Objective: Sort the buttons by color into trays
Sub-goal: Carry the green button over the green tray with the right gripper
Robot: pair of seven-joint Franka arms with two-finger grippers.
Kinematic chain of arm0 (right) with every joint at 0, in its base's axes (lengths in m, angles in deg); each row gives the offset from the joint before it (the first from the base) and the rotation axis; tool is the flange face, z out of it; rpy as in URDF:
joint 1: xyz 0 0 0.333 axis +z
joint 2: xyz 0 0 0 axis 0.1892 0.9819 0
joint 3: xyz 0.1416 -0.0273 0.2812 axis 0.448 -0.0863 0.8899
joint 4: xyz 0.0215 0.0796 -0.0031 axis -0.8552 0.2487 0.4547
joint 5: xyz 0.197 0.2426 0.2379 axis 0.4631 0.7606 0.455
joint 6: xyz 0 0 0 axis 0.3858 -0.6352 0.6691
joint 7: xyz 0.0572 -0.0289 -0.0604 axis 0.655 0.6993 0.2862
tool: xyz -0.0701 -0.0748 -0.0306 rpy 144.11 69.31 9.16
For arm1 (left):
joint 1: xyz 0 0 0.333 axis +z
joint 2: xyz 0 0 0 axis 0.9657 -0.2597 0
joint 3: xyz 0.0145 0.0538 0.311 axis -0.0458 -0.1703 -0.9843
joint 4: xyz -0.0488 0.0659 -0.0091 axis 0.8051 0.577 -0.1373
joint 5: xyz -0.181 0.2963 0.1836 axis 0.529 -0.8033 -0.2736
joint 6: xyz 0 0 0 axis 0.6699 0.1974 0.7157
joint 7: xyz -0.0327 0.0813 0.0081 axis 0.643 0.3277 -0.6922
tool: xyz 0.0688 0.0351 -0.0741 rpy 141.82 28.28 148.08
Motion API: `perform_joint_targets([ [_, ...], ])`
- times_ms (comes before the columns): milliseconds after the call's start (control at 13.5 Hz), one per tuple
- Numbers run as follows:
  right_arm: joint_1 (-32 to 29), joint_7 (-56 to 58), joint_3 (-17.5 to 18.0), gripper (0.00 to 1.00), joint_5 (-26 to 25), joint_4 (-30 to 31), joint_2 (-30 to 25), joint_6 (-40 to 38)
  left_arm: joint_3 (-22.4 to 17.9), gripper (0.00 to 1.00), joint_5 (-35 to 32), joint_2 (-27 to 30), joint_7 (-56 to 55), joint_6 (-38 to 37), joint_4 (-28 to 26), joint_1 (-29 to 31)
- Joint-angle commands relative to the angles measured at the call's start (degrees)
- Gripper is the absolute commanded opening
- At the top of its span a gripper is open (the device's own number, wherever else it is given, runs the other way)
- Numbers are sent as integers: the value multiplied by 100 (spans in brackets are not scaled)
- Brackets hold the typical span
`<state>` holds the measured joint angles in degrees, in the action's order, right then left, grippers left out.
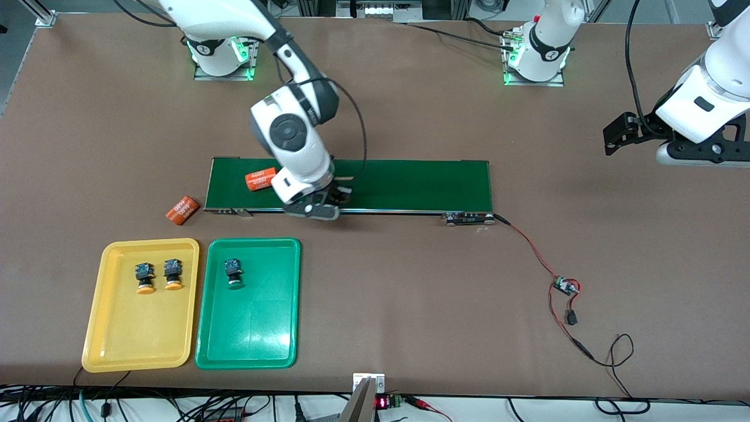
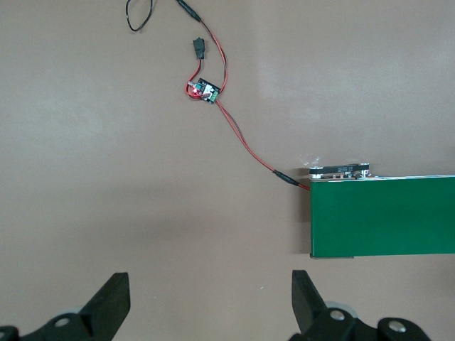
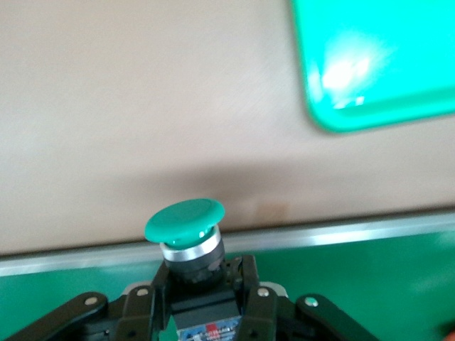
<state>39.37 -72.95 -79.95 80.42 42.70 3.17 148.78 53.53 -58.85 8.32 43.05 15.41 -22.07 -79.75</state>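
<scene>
Right gripper (image 1: 328, 202), over the conveyor belt (image 1: 410, 184): fingers clamped on a green-capped button (image 3: 186, 231). Left gripper (image 2: 210, 302), waiting over bare table at the left arm's end: jaws wide, empty. Yellow tray (image 1: 117, 346): two orange-capped buttons (image 1: 158, 275). Green tray (image 1: 258, 340): one green-capped button (image 1: 234, 274).

The left gripper (image 2: 210, 305) hangs over bare brown counter (image 2: 106, 177), its two black jaws standing wide apart with nothing between them. One end of the dark-green conveyor belt (image 2: 384, 217) lies on the counter near the gripper. Red wires (image 2: 245, 145) run from that end of the belt to a small circuit board (image 2: 205, 90).
</scene>
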Motion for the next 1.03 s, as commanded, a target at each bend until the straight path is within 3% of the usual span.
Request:
perform_joint_targets([
  [0,-630,875,65,0,-13,-252,177,-43,-3,100,36,-89,86,-102,208,6],
  [443,-965,1581,-137,0,-39,-1640,1187,-87,-12,100,53,-89,96,179,199,15],
  [960,-1229,2223,-251,0,-48,-1966,1864,-8,-12,100,89,-98,96,268,182,59],
])
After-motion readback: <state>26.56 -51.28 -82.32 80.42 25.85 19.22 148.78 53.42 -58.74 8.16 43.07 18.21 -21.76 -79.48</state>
